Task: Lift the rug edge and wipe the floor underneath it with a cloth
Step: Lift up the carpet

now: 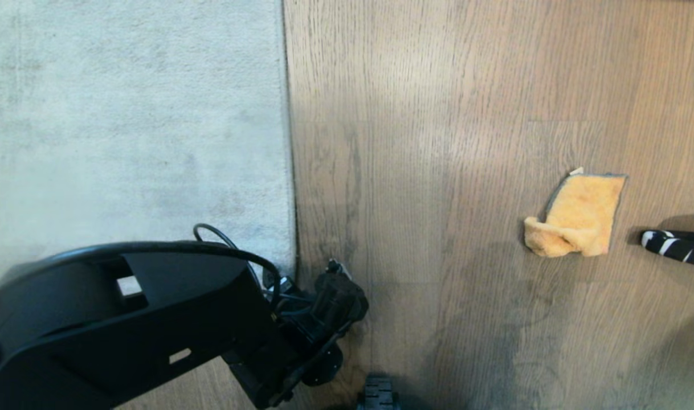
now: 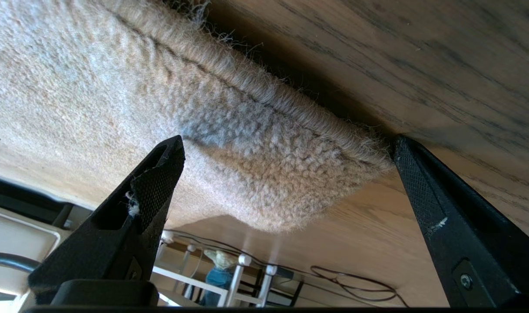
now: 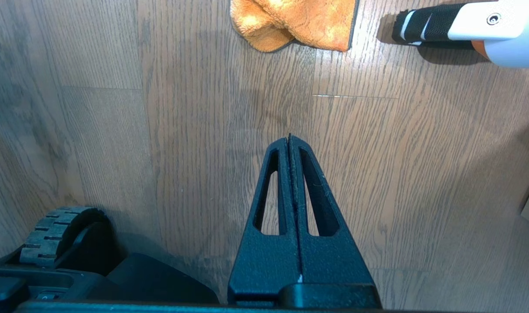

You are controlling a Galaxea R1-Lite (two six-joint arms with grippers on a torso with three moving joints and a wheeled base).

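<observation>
Rug edge vs left tool: the rug edge sits between the spread fingers of the left tool; one fingertip lies over the pile, the other is at the hem on the floor side. Whether either touches cannot be told.
Left tool state: wide open, gripping nothing.
Left arm pose: reaches low from the robot's left, its wrist at the near end of the rug edge.
Right tool: the right tool is closed, fingers pressed together and empty, hanging above bare floor, well apart from the cloth.
Cloth: orange-yellow with thin grey trim, one corner folded over, lying on the floor well to the right of the rug; cloth.
Rug look: pale grey short pile, fuzzy border with a thin dark hem, lying flat.
Beside the cloth: a black-and-white striped handle just to its right.
</observation>
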